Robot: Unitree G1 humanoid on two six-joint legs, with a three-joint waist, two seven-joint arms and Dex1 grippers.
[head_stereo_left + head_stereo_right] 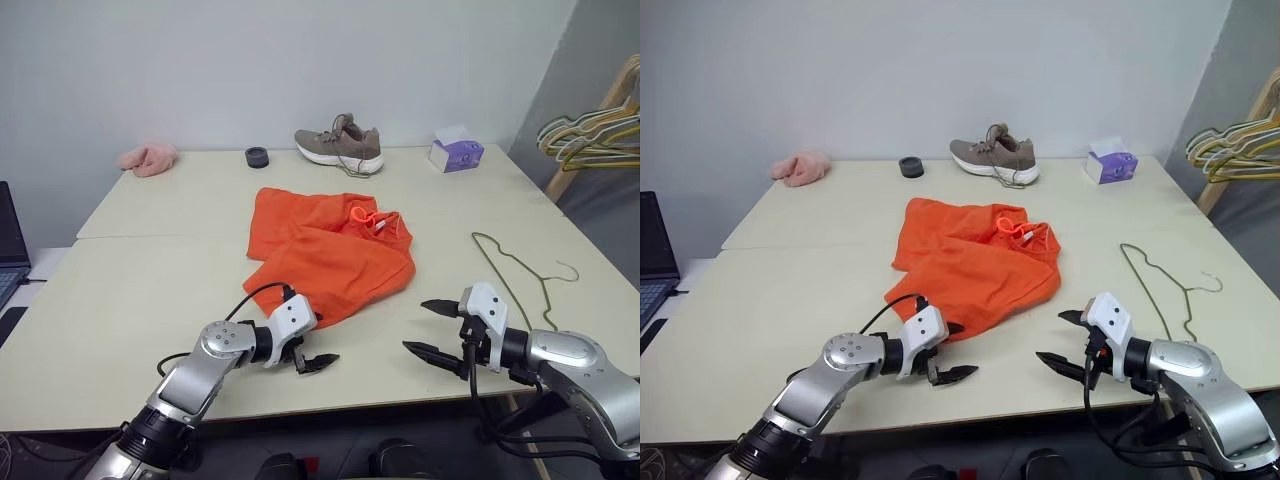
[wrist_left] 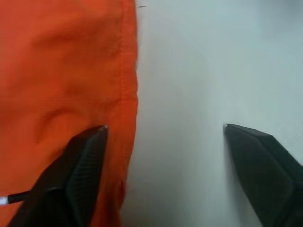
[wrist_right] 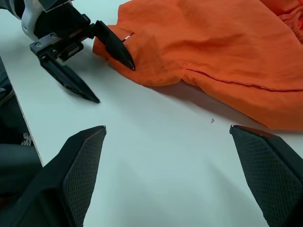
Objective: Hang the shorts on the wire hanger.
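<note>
**A:** Where's everything rn?

**B:** Shorts (image 1: pixel 330 250) mid-table; wire hanger (image 1: pixel 520 275) flat by the right edge, well apart. My left gripper (image 3: pixel 97 66) is at the shorts' near hem, jaws parted, one finger over the cloth, nothing pinched yet. Right gripper (image 1: pixel 432 328) spread wide, holding nothing, over bare table (image 1: pixel 150 290) near the front edge.

**A:** Tips?

**B:** I'd get one finger under the hem before closing, imo, else the fabric just slides.

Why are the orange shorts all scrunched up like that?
The shorts lie crumpled in a heap on the table, one part folded over another, not spread flat. The wire hanger lies apart from them, toward the table's right edge, with nothing hung on it.
</note>
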